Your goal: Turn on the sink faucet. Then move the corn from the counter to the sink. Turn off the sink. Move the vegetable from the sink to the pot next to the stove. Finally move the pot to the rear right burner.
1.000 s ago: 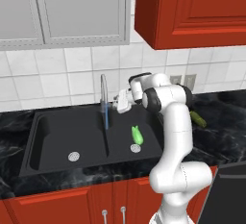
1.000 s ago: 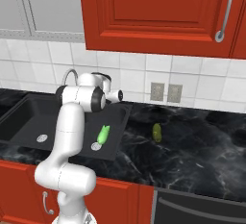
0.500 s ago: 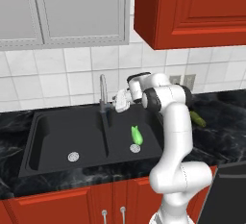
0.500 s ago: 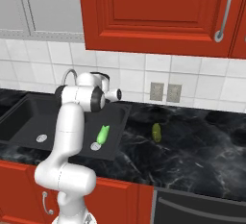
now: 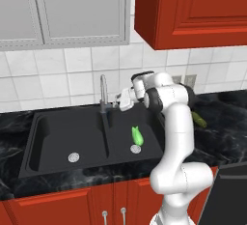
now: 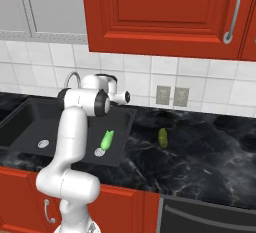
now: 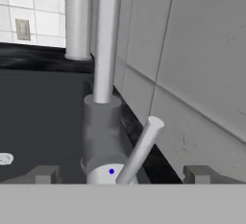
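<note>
The grey faucet (image 5: 102,98) stands behind the black double sink (image 5: 58,137). My gripper (image 5: 123,102) is at its right side, open. In the hand view the gripper (image 7: 122,175) straddles the slanted handle lever (image 7: 141,148) at the faucet base (image 7: 101,131), and neither fingertip clearly touches it. The corn (image 5: 137,135), green, lies in the right basin near the drain; it also shows as the corn (image 6: 106,139) in the right base view. A short dark-bluish streak (image 5: 107,118) hangs under the spout. The pot is out of view.
A second green vegetable (image 5: 198,119) lies on the black counter right of the sink, also seen as the vegetable (image 6: 162,136). The tiled wall (image 7: 202,64) runs close beside the hand. A grey cylinder (image 7: 77,26) stands further along the counter. The dishwasher front (image 6: 210,217) is at lower right.
The blue water stream under the spout has shrunk to a short dark streak. The hand has stayed at the faucet handle, shifting only slightly. The corn has not moved.
</note>
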### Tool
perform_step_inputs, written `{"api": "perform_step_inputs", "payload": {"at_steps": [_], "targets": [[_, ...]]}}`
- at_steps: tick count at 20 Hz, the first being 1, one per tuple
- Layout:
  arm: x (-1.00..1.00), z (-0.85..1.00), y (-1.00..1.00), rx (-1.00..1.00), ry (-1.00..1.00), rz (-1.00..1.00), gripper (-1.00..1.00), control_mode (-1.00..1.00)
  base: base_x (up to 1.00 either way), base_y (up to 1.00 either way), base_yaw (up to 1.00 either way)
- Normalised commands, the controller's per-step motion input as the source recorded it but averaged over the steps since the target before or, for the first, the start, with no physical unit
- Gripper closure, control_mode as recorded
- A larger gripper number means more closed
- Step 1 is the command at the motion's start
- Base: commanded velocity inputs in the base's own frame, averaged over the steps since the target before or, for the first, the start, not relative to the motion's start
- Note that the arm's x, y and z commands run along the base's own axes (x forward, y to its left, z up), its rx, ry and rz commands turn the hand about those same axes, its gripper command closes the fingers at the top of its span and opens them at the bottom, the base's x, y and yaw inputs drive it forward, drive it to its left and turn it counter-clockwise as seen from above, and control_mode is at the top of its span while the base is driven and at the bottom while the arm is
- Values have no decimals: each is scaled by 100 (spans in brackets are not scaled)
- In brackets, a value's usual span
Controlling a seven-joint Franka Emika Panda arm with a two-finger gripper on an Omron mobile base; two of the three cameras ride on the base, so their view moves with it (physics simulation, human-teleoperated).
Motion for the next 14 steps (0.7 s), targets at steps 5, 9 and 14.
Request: {"api": "perform_step_inputs", "payload": {"at_steps": [5,9,14], "targets": [[0,4,-50,0,0,0,-100,-100,0,0,0],[-31,9,-34,0,-7,0,-100,-100,0,0,0],[-73,23,-15,0,-9,-3,-100,-100,0,0,0]]}}
